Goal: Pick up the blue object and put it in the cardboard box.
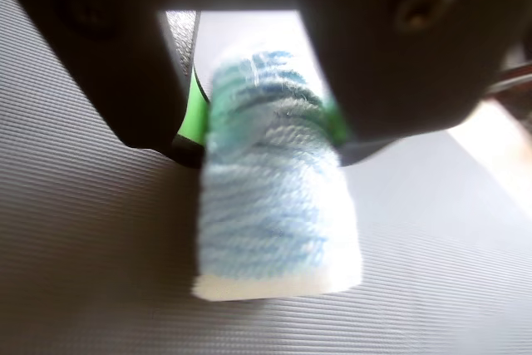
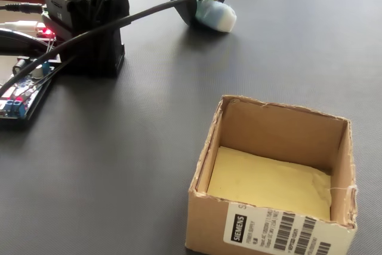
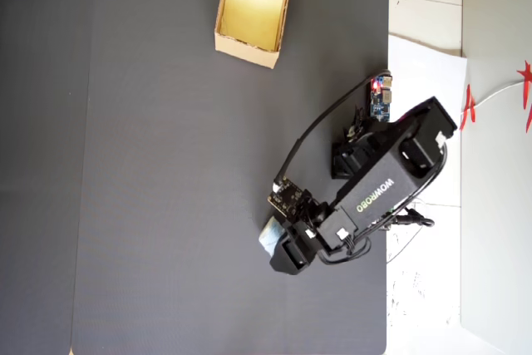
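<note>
Closest to us, in the wrist view, the gripper [image 1: 264,126] has its two black jaws closed in on the blue object [image 1: 274,214], one on each side of the roll's upper part, with green pads [image 1: 194,110] pressed against the yarn-like wrapping; the jaws are only as far apart as the roll is wide. The roll's lower end points toward the camera, and we cannot tell from this view whether it rests on the ribbed dark mat [image 1: 91,263] or hangs just above it. In the overhead view we see the blue object [image 3: 271,237] peeking out from under the arm's head near the lower middle of the dark mat [image 3: 150,172], with the arm [image 3: 378,193] reaching in from the mat's right edge. The cardboard box [image 3: 253,12] sits well apart from it, at the top of that view, open side up and showing a yellowish floor. In the fixed view the cardboard box [image 2: 274,207] stands in the foreground with a barcode label [image 2: 280,234] on its front wall, and the blue object [image 2: 216,16] shows far behind it, under the gripper.
</note>
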